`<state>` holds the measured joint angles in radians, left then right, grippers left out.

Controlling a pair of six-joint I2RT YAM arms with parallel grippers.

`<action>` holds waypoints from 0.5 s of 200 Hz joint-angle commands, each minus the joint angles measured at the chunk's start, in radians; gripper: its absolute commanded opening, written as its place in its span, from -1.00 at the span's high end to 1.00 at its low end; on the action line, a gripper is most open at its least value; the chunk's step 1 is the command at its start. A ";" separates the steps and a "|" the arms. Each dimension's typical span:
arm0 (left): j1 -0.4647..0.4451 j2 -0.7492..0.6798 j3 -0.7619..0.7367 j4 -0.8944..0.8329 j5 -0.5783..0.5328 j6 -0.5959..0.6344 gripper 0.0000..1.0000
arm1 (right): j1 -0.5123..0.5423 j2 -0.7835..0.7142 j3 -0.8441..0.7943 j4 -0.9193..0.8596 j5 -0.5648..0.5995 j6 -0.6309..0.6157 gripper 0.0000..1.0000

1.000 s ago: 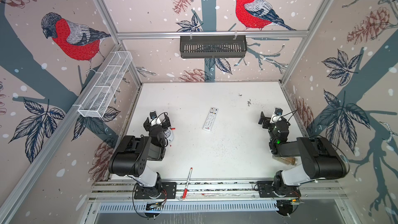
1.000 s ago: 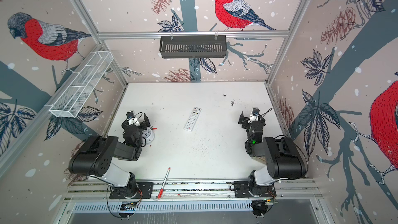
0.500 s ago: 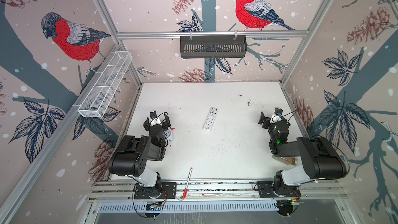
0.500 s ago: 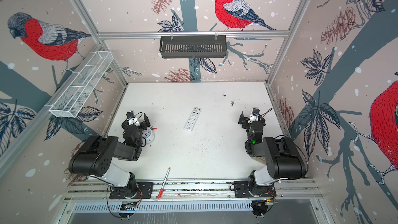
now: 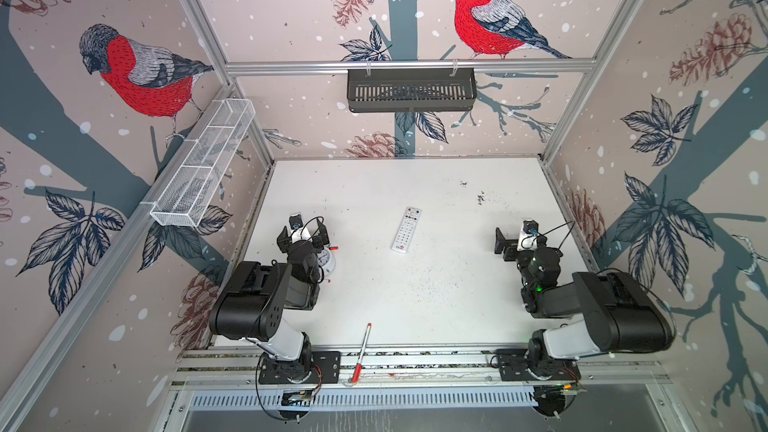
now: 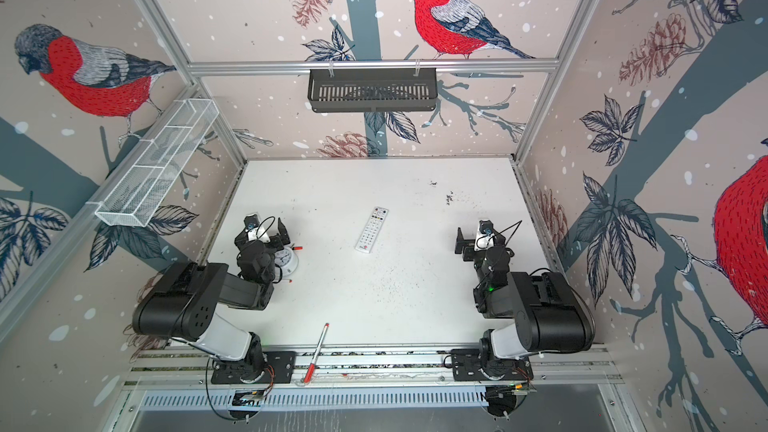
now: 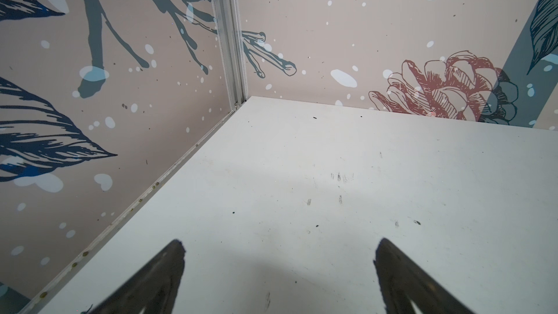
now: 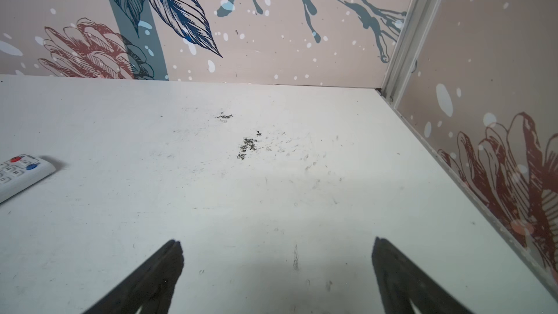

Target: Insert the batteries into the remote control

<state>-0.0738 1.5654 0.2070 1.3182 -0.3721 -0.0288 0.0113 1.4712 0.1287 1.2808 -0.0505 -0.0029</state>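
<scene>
The remote control (image 5: 406, 229) lies flat with its buttons up near the middle of the white table (image 5: 415, 297). It is a little slanted, with the coloured buttons at the end toward the back wall, and in the right wrist view I see only this end (image 8: 21, 173) at the border of the picture. It lies between the two arms and is well apart from both. The left gripper (image 7: 279, 249) has its jaws wide apart, with only bare table between them, and it faces the far left corner. The right gripper (image 8: 277, 247) is also spread wide and holds nothing; in front of it are dark scuff marks. Under the left arm, in both top views, stands a round white clock (image 6: 287, 261), partly covered by the wrist. A small reddish piece (image 6: 297, 248) lies just beside it, too small for me to tell what it is. A red-and-white pen (image 5: 360, 353) lies at the front edge, across the rail.
</scene>
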 commanded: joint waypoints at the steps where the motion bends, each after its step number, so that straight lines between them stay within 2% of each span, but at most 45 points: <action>1: -0.002 0.000 0.003 0.046 -0.010 -0.002 -0.95 | -0.003 0.026 0.111 -0.096 0.115 0.054 -0.99; 17: -0.001 0.001 0.003 0.046 -0.010 -0.002 -0.95 | -0.004 0.028 0.109 -0.091 0.157 0.073 -0.99; 100: -0.001 0.000 0.003 0.047 -0.010 -0.003 -0.95 | 0.009 0.031 0.111 -0.093 0.183 0.066 -0.99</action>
<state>-0.0738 1.5654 0.2070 1.3182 -0.3721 -0.0288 0.0147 1.4994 0.2337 1.1824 0.1078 0.0528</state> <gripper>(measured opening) 0.976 0.995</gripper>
